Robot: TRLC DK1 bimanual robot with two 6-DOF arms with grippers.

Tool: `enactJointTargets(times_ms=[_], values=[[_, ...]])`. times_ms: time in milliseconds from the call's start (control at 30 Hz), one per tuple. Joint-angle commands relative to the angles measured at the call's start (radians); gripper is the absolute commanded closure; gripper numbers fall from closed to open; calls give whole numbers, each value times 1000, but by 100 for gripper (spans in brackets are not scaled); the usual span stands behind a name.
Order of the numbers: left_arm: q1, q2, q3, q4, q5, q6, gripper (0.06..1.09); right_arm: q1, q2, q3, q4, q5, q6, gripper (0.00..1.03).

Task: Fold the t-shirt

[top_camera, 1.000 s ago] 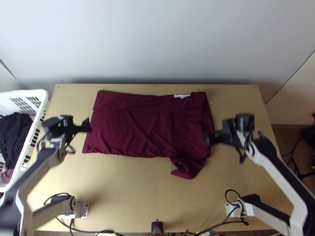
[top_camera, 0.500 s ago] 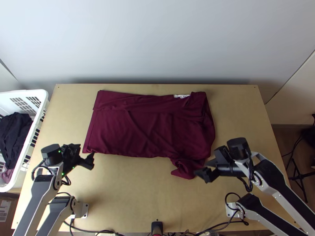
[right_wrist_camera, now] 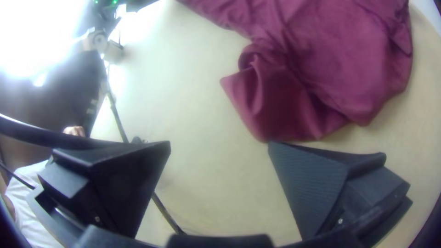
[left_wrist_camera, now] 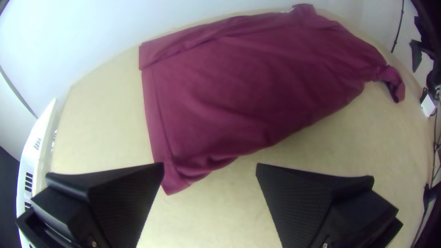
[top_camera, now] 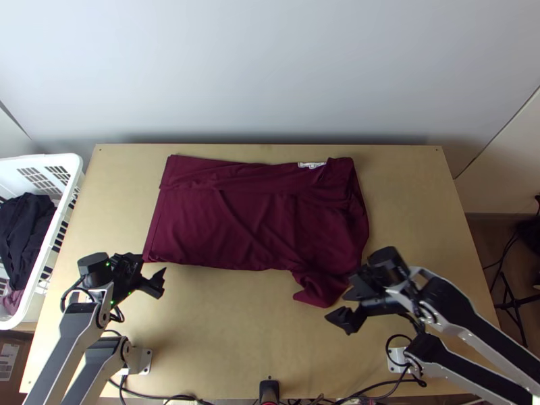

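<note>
My left gripper (left_wrist_camera: 210,165) and right gripper (right_wrist_camera: 219,143), black fingers spread, have reached near corners of the maroon fabric t-shirt (top_camera: 246,226), likely for folding.

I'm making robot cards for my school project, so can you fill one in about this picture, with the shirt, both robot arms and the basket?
Shirt: dark red T-shirt, mostly spread flat
Messy part: bunched at its near right corner
Shirt sits on: light wooden table
Left end effector: open, by the shirt's near left corner
Right end effector: open, beside the bunched part
Basket: white, at the table's left side, with dark clothes inside
Folding: not finished
</note>
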Motion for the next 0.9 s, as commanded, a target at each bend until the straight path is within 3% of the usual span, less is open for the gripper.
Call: enactJointTargets(times_ms=[0,200,467,567,800,867], values=[[1,7,-4,29,0,-16,11,71,137,-34,108,80,-39,4],[15,-9,-4,89,-2,-30,11,34,215,-63,244,117,-39,4],[6,-1,-1,121,-3,-26,11,37,258,-77,255,146,-44,4],[7,20,-2,158,-3,-26,11,45,270,-86,256,165,-44,10],[13,68,-1,212,-3,-30,11,45,359,-114,287,214,-71,10],[18,74,-1,240,-3,-31,11,45,371,-118,309,235,-73,19]])
